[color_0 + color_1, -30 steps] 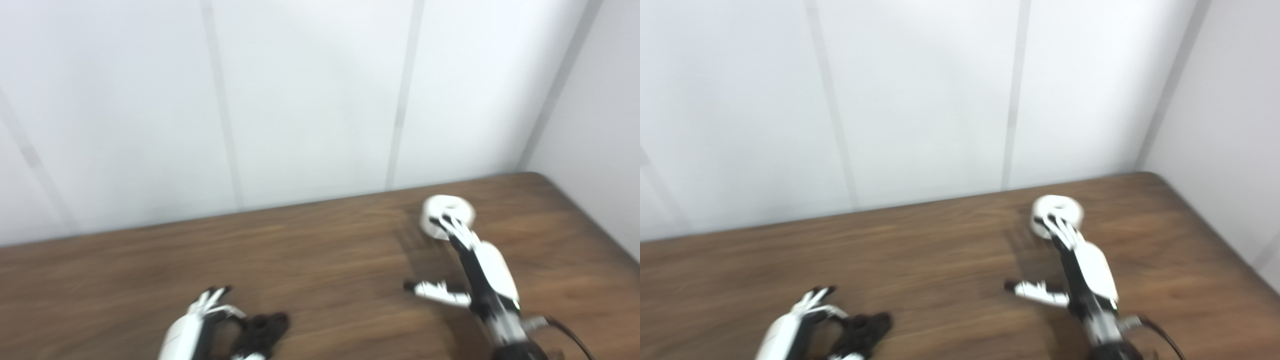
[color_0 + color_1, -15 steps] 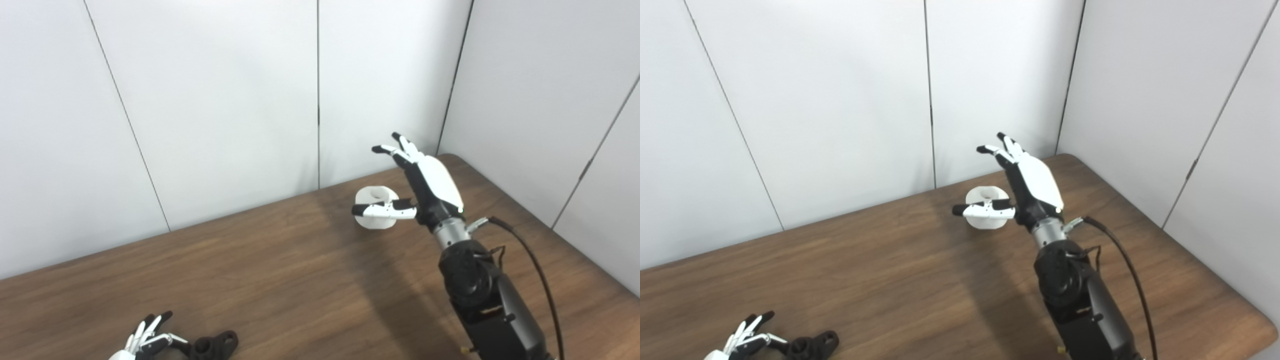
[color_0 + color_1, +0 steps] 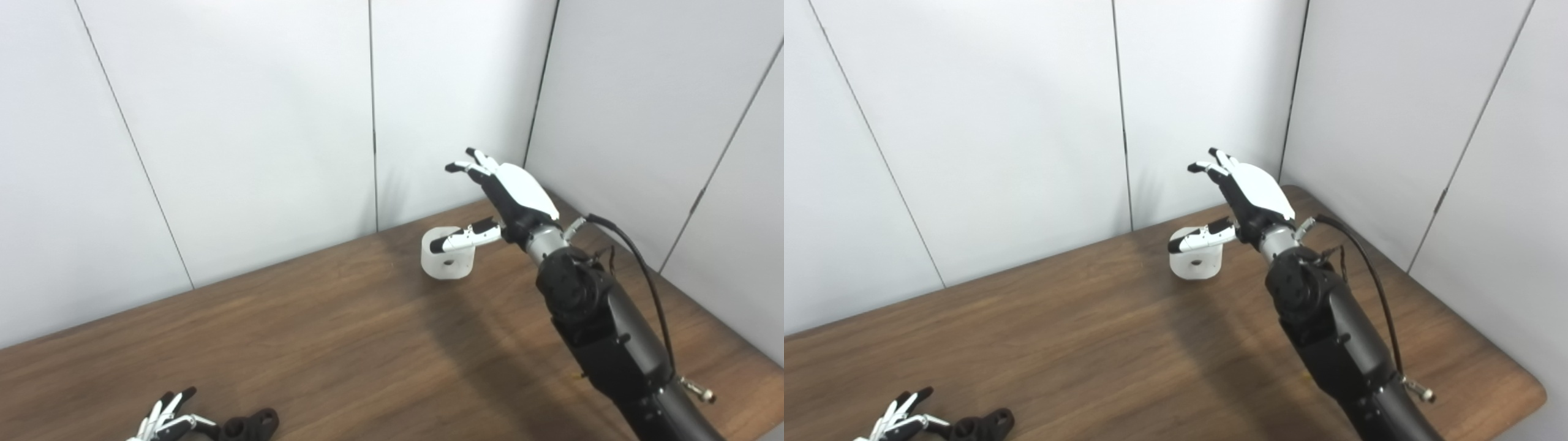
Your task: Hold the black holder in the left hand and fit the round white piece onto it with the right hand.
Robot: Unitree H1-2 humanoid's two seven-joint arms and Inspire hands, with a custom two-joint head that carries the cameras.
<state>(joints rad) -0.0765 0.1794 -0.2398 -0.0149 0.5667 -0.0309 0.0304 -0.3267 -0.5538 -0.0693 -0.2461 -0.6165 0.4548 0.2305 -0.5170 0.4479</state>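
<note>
— Where was the right hand (image 3: 511,193)?

— Raised over the far end of the wooden table (image 3: 343,331), fingers (image 3: 474,165) spread apart and holding nothing. The round white piece (image 3: 446,261) stood on the table just below its thumb, which crossed in front of the piece's top edge; whether they touched, I couldn't tell.

— And the left hand (image 3: 897,419)?

— Low at the near edge, mostly out of sight. Its fingers looked apart. The black holder (image 3: 983,424) was pinched between that hand's index finger and thumb.

— Far from the white piece?

— Well apart.
</note>
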